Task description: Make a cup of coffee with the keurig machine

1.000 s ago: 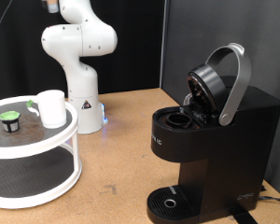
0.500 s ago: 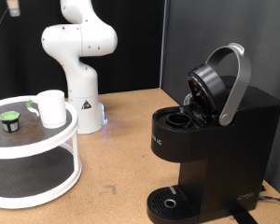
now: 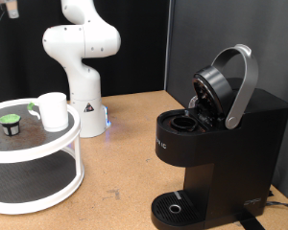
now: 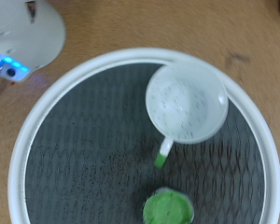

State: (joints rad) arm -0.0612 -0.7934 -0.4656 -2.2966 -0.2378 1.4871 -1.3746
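Observation:
The white cup (image 3: pixel 54 110) stands upright on the top shelf of a white round two-tier tray (image 3: pixel 48 182) at the exterior view's left. From above, the cup (image 4: pixel 187 101) looks empty, and its handle (image 4: pixel 161 152) has a green tip. A green-topped pod (image 3: pixel 10 123) sits beside it on the dark mesh (image 4: pixel 84 149); the pod (image 4: pixel 168 207) is apart from the cup. The black keurig machine (image 3: pixel 221 144) stands at the right with its lid and silver handle (image 3: pixel 242 84) raised and its pod chamber (image 3: pixel 186 123) open. Only a pale bit of my gripper (image 3: pixel 7 8) shows, high above the tray. No fingers appear in the wrist view.
The arm's white base (image 3: pixel 82 91), with a blue light (image 3: pixel 107 120), stands behind the tray on the wooden table (image 3: pixel 125 163). The machine's round drip base (image 3: pixel 173 206) has nothing on it. A black curtain closes off the back.
The hand has moved left along the top edge towards the exterior view's top left corner. Cup, pod and machine have not moved.

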